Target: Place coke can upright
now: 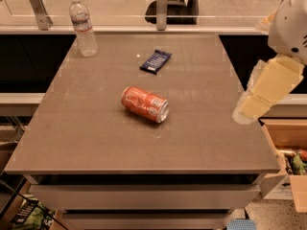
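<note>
The coke can (145,104) lies on its side near the middle of the grey table (96,143), its silver end facing front right. It is red-orange with white markings. My gripper (244,113) hangs at the end of the cream arm over the table's right edge, well to the right of the can and not touching it. It holds nothing that I can see.
A clear plastic water bottle (82,27) stands upright at the table's back left. A flat dark-blue snack packet (156,61) lies behind the can. A cardboard box (288,138) with items sits on the floor to the right. A glass rail runs behind the table.
</note>
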{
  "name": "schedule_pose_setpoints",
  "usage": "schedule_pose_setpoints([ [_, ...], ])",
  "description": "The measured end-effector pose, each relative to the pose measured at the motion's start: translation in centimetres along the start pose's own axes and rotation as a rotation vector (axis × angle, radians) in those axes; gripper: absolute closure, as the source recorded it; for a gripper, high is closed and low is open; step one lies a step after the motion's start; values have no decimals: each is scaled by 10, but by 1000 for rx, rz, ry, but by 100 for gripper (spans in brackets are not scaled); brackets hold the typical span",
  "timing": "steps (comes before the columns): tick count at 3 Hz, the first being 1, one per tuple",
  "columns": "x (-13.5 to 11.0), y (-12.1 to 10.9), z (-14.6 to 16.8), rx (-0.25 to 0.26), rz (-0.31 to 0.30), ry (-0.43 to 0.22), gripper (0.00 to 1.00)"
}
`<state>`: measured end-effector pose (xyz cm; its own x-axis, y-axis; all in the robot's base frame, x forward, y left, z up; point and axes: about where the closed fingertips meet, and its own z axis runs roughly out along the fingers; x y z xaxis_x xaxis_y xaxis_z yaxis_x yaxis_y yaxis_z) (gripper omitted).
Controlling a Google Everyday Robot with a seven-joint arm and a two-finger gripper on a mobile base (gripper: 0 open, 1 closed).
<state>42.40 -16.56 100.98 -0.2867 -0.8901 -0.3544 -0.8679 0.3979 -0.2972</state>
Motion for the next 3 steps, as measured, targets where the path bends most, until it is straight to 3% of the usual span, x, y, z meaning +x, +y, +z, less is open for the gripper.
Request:
schedule_pose_setpoints([
  [2, -39, -1, 10, -39, 99, -36, 0],
  [3, -57, -1, 23, -57, 123, -22, 0],
])
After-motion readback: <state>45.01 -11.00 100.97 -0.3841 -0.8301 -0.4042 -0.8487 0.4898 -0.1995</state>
